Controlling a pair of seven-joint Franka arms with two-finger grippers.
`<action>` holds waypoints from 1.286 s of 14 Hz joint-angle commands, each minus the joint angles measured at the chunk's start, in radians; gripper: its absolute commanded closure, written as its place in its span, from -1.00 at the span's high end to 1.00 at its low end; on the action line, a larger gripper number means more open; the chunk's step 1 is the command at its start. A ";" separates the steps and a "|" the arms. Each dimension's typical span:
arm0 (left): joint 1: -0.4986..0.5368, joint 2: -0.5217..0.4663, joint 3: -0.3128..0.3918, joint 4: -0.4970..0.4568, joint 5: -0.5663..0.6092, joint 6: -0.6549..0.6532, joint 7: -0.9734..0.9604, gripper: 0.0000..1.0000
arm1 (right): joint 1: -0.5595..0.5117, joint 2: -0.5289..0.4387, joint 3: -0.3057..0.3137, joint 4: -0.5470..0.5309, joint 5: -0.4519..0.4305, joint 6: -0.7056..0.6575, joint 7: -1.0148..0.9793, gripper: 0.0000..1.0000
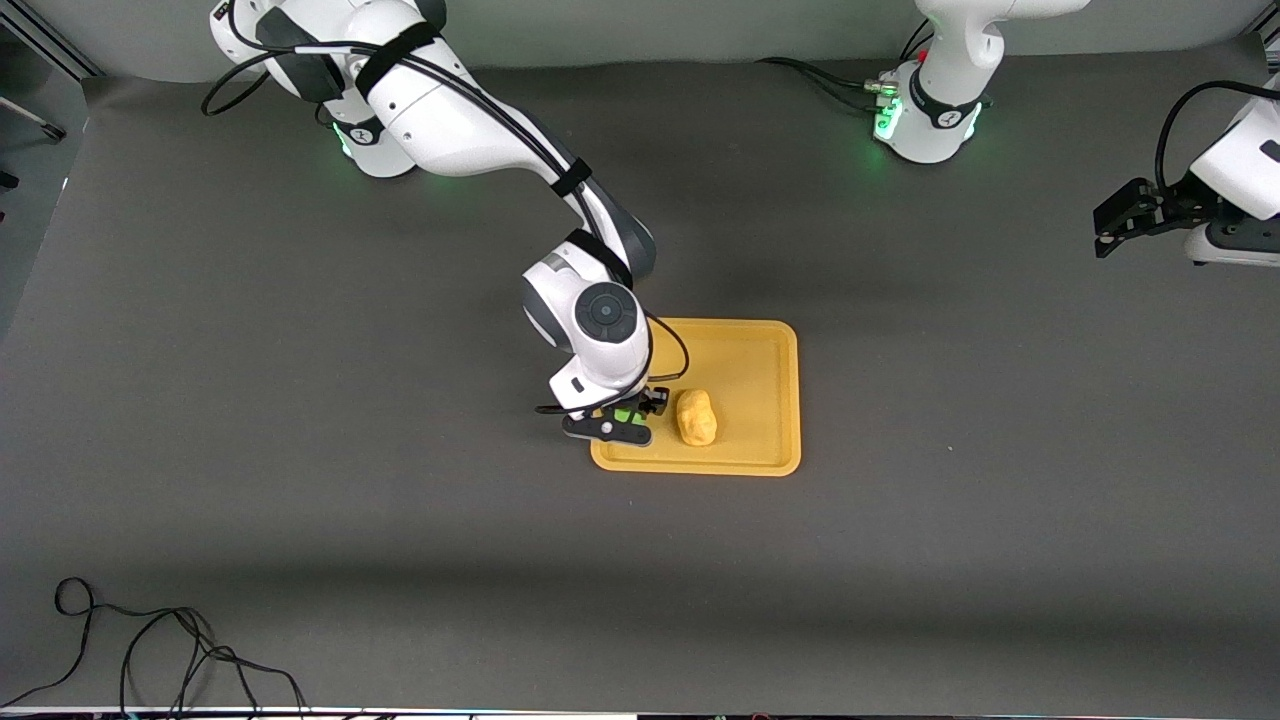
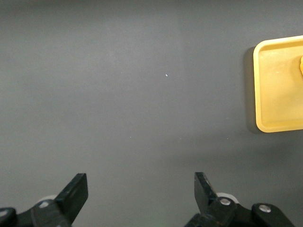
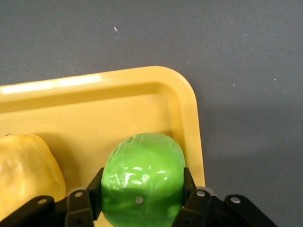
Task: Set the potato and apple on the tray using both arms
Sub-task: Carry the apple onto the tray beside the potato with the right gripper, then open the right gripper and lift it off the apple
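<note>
The yellow-orange tray [image 1: 760,350] lies mid-table. The yellow-tan potato [image 1: 696,417] lies on it, near the tray's edge nearest the front camera. My right gripper [image 1: 625,415] is shut on the bright-green apple [image 3: 143,177] and holds it low over the tray's corner toward the right arm's end, beside the potato [image 3: 26,172]. Only a sliver of the apple [image 1: 625,414] shows in the front view. My left gripper [image 2: 141,191] is open and empty, held up at the left arm's end of the table [image 1: 1125,215], well away from the tray [image 2: 279,90].
A loose black cable [image 1: 150,650] lies on the grey table near the front camera at the right arm's end. The arm bases [image 1: 925,120] stand along the table's edge farthest from the front camera.
</note>
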 commanded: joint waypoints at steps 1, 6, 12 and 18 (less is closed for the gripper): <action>0.005 -0.013 -0.002 -0.013 -0.004 0.008 0.016 0.99 | -0.006 -0.029 0.002 -0.035 -0.002 0.020 0.006 0.63; 0.005 -0.013 -0.002 -0.011 -0.004 0.008 0.016 0.99 | -0.017 -0.087 -0.007 -0.010 0.001 -0.052 0.003 1.00; 0.007 -0.020 -0.002 -0.011 -0.004 -0.001 0.022 0.99 | -0.040 -0.333 -0.012 0.011 0.001 -0.320 0.000 1.00; 0.005 -0.023 0.021 -0.011 -0.047 -0.008 0.076 0.99 | -0.066 -0.598 -0.139 -0.050 0.006 -0.624 -0.318 1.00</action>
